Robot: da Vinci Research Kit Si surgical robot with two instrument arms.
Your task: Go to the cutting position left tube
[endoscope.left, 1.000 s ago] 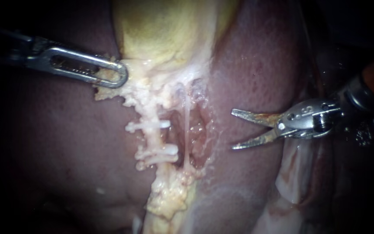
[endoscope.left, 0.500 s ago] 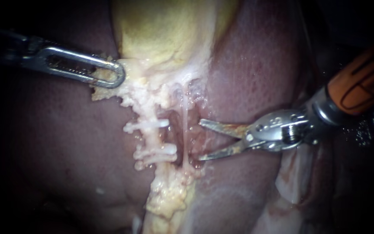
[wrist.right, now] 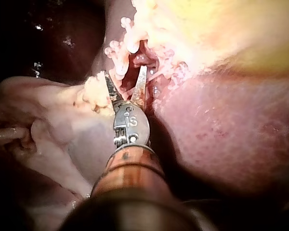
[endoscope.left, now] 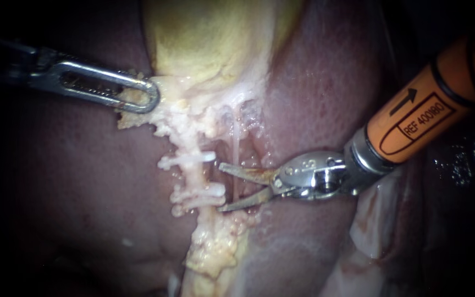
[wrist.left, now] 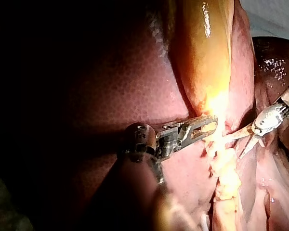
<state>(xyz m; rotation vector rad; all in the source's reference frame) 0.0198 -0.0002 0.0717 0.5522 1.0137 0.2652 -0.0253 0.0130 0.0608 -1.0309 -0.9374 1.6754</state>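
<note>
Right instrument (endoscope.left: 222, 187) reaches in from the upper right, blades apart, tips just short of the clipped left tube (endoscope.left: 194, 175) at frame centre, while the left instrument (endoscope.left: 152, 98) at upper left clamps the pale fringe of the gallbladder (endoscope.left: 210, 44), wet maroon liver (endoscope.left: 325, 82) all round, darkness beyond.

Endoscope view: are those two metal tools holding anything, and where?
The slotted silver left instrument grips pale fatty tissue at the yellow gallbladder's lower end. The orange-shafted right instrument, blades open, holds nothing.
</note>
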